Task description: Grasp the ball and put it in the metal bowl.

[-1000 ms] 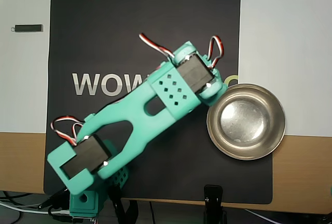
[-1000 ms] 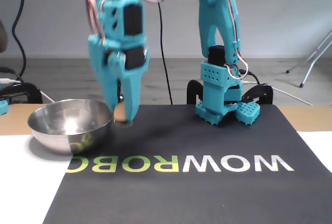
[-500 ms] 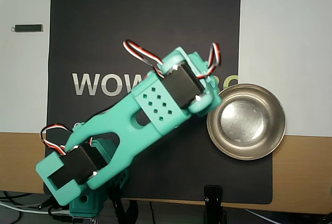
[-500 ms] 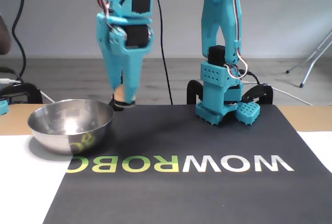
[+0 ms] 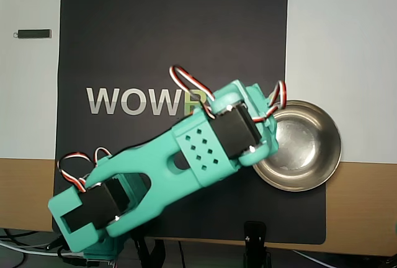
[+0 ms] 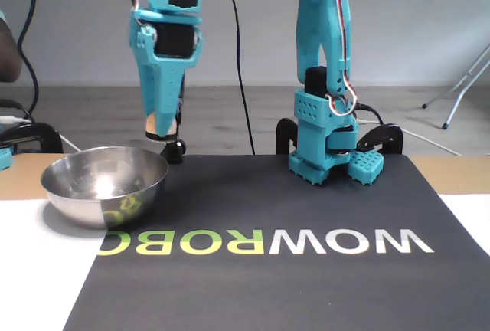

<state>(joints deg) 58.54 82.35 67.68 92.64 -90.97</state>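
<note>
Black matting (image 5: 173,32) printed with WOWROBO lettering (image 6: 268,243) covers the middle of a white and wood-toned tabletop (image 5: 341,32); behind it in the fixed view run a grey floor and a pale wall; one teal arm (image 5: 186,156) stands on the mat, one metal bowl (image 5: 310,156) sits at the mat's 3 o'clock edge in the overhead view, and one ball (image 6: 159,122) is in sight.

Only the fixed view shows the peach-orange ball; it is pinched between the tips of the gripper (image 6: 162,126), whose jaws are clenched on it, held in the air above the bowl (image 6: 105,185) near its right rim, at about 1 o'clock from the bowl's centre in that view.

From overhead the wrist block hides both ball and fingertips, covering the bowl's rim at about 9 o'clock; that view alone shows one small dark bar (image 5: 33,33) lying on the white surface, at 9 o'clock from the mat's upper part.
</note>
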